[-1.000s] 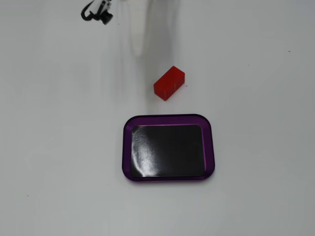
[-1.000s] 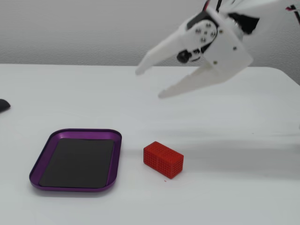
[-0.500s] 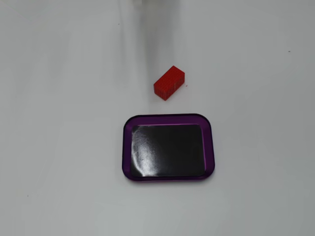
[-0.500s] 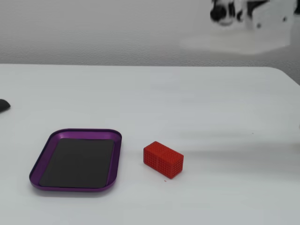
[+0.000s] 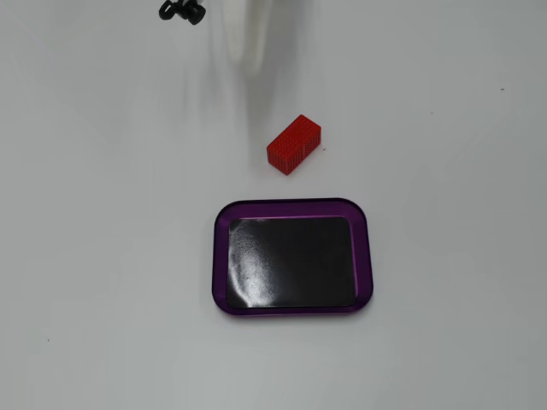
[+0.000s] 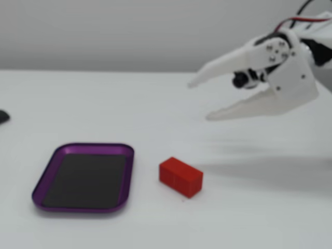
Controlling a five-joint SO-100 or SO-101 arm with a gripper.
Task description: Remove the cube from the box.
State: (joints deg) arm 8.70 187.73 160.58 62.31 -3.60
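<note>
The red cube [image 5: 294,144] lies on the white table outside the box [image 5: 291,207], just beyond the box's far rim in a fixed view. In the other fixed view the cube [image 6: 180,177] sits right of the purple-rimmed box [image 6: 42,182], whose black floor is bare. My gripper [image 6: 199,101] hangs in the air above and to the right of the cube, jaws wide open and holding nothing. In the top-down fixed view only one blurred white finger [image 5: 249,43] shows at the top edge, beyond the cube.
A small black object [image 5: 181,10] sits at the top edge of the table in a fixed view. A dark item [image 6: 2,116] shows at the left edge of the other fixed view. The table is plain white.
</note>
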